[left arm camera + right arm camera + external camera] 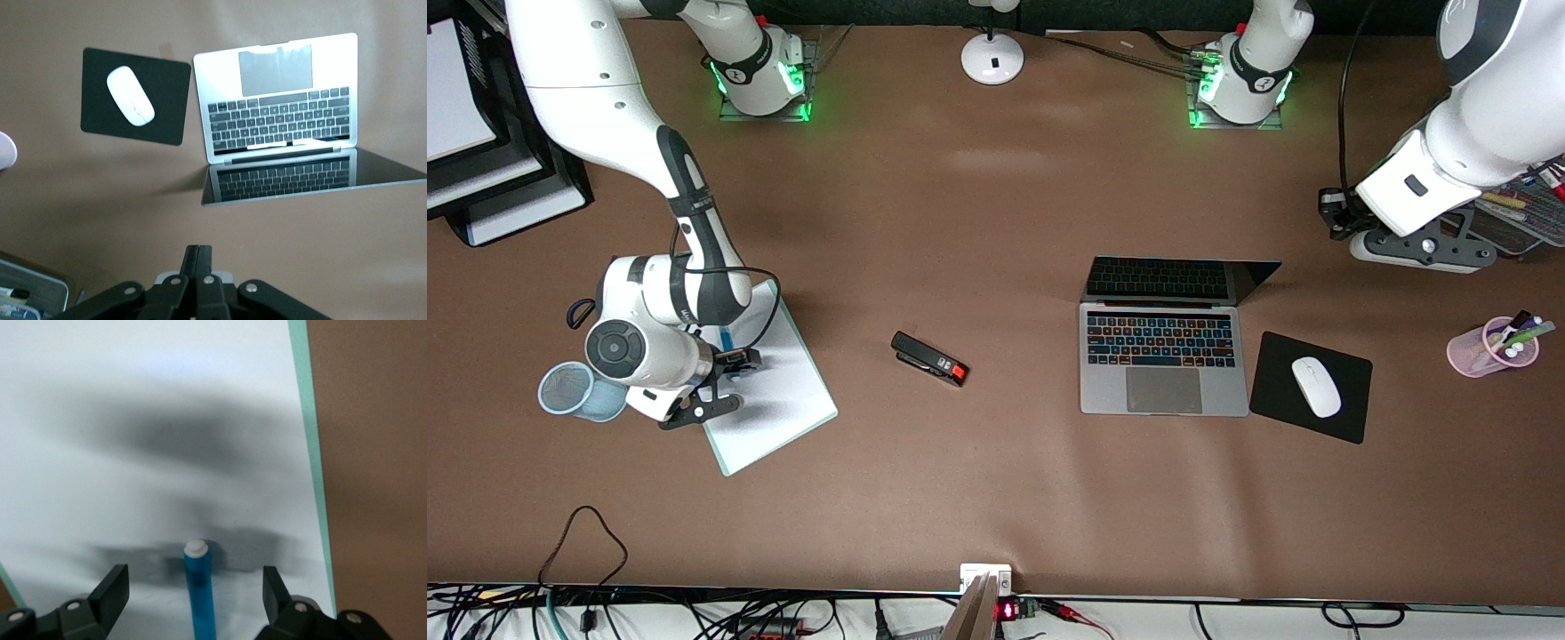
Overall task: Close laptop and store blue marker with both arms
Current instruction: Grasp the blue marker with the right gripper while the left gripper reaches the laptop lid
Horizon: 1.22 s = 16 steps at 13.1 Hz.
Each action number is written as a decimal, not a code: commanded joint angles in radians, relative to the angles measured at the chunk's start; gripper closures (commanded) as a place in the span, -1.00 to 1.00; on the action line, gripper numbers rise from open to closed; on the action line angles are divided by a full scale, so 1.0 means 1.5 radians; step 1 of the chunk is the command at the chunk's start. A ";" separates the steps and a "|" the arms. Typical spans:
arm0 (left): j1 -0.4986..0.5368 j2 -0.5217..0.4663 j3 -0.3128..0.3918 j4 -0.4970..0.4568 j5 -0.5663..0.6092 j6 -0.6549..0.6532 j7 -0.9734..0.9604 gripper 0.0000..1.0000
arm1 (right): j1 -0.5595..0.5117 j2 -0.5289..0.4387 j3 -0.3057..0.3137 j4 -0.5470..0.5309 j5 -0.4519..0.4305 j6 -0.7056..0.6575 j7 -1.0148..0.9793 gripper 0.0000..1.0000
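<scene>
The right gripper [195, 587] hovers over the white pad [783, 391], fingers [110, 590] spread either side of the blue marker [200, 593], apparently not touching. The left gripper [198, 257], fingers together, moves high above the surface [1005, 222] near the open laptop [1163, 364].

Silver-grey laptop [1163, 356] with black keys and dark screen; blue marker [199, 590] with a white end; white pad [769, 382] edged green; white mouse [1316, 386] on a black mouse pad [1347, 418]; brown table [996, 222].

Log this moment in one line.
right hand: open, astride marker on sheet | left hand: shut, moving | laptop: open
</scene>
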 commanded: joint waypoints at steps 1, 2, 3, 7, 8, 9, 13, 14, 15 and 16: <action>-0.004 0.007 -0.002 0.019 -0.025 -0.059 0.003 1.00 | -0.010 -0.006 0.002 -0.006 0.009 0.008 -0.039 -0.58; -0.004 0.007 -0.004 0.017 -0.043 -0.078 0.000 1.00 | -0.011 -0.006 0.002 -0.005 0.008 0.008 -0.041 -0.46; -0.003 0.005 -0.011 0.009 -0.050 -0.084 0.000 1.00 | -0.010 -0.005 0.003 -0.005 0.008 0.009 -0.045 -0.37; -0.004 0.007 -0.051 -0.041 -0.064 -0.047 -0.038 1.00 | -0.010 -0.004 0.004 -0.005 0.009 0.010 -0.080 -0.14; -0.003 0.003 -0.074 -0.079 -0.066 -0.010 -0.064 1.00 | -0.010 -0.004 0.004 -0.005 0.009 0.010 -0.088 -0.14; -0.003 -0.002 -0.097 -0.111 -0.066 0.015 -0.091 1.00 | -0.010 -0.003 0.003 -0.005 0.009 0.010 -0.093 -0.14; -0.001 -0.024 -0.150 -0.221 -0.065 0.135 -0.151 1.00 | -0.009 0.004 0.004 -0.004 0.010 0.012 -0.096 -0.12; -0.001 -0.029 -0.152 -0.243 -0.065 0.163 -0.153 1.00 | -0.009 0.004 0.004 -0.004 0.010 0.012 -0.096 -0.09; -0.001 -0.030 -0.153 -0.260 -0.065 0.185 -0.153 1.00 | -0.010 0.004 0.005 -0.004 0.010 0.012 -0.096 -0.08; -0.001 -0.030 -0.154 -0.275 -0.065 0.205 -0.153 1.00 | -0.010 0.004 0.007 -0.004 0.010 0.012 -0.095 -0.08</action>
